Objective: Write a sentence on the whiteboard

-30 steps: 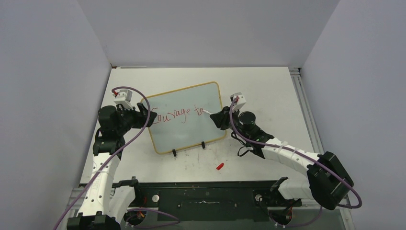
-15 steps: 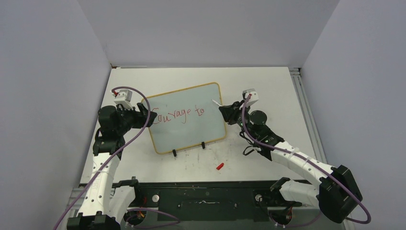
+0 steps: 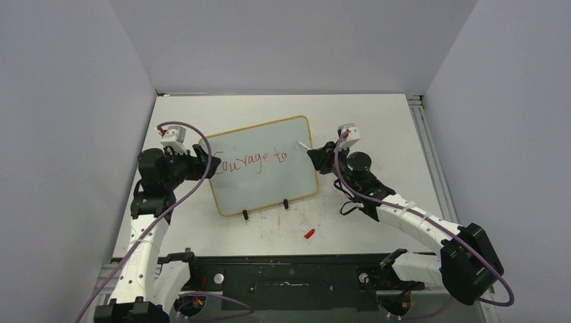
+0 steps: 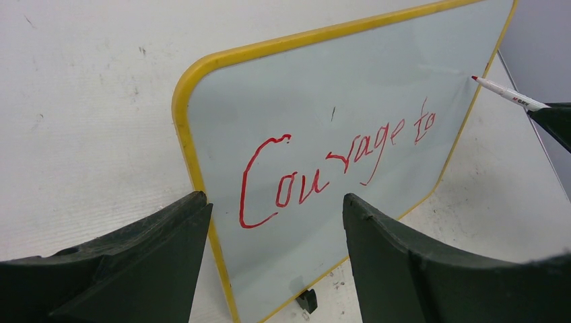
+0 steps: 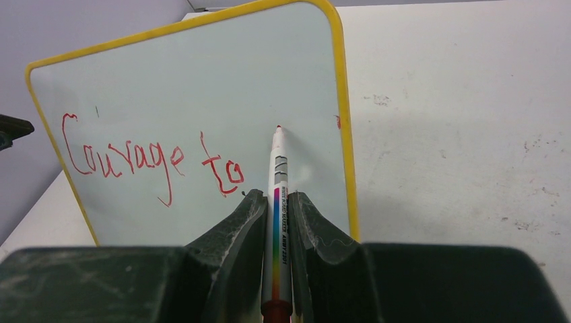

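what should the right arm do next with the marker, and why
Probably press the marker, clamped in the right gripper, to the whiteboard to start the next word right of "to". The sentence reads only "Courage to", and the tip sits close to the right frame of the whiteboard, with a little room left on that line for more letters.

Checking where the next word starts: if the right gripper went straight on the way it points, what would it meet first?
The marker in the right gripper would touch the whiteboard first, right of the sentence; remaining gap unclear.
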Robot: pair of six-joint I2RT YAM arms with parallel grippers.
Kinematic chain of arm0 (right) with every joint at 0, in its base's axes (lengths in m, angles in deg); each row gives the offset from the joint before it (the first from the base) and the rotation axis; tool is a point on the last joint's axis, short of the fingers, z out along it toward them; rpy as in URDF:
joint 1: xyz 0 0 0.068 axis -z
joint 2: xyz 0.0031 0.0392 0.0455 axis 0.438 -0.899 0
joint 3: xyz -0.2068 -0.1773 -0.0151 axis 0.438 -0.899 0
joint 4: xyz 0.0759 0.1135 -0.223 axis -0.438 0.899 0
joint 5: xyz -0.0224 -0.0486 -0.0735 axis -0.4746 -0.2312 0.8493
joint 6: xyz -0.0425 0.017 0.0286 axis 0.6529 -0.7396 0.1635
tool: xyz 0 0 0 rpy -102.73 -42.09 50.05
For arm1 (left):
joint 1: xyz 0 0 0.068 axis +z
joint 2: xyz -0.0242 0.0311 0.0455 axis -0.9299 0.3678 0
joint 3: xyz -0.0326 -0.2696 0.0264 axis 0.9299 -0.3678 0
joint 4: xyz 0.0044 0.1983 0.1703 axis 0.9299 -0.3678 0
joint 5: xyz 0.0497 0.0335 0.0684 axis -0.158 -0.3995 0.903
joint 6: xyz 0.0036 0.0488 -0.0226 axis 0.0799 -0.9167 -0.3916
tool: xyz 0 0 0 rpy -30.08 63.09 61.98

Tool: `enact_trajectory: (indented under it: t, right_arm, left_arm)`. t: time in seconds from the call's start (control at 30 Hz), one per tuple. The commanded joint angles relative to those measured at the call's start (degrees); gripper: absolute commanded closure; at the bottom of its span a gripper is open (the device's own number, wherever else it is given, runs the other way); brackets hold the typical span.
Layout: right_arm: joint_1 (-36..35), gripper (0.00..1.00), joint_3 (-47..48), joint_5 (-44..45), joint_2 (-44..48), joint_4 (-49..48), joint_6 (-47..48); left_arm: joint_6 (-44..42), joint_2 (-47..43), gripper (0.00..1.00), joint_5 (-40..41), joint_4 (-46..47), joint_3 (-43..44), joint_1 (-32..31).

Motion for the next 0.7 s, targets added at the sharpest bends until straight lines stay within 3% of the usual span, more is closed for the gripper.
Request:
enact_trajectory:
  t: [0.0, 0.67]
  right_arm:
    - [0.6, 0.95, 2.1, -1.1, -0.4, -3.7, 0.1]
    - [0.5, 0.95, -3.9, -1.6, 1.3, -2.1, -1.2]
  left_arm:
    - [0.1, -0.5, 0.30, -1.1, 2.7, 1.3, 0.5]
    - [0.2, -0.8, 0.30, -1.3, 2.8, 1.3, 0.5]
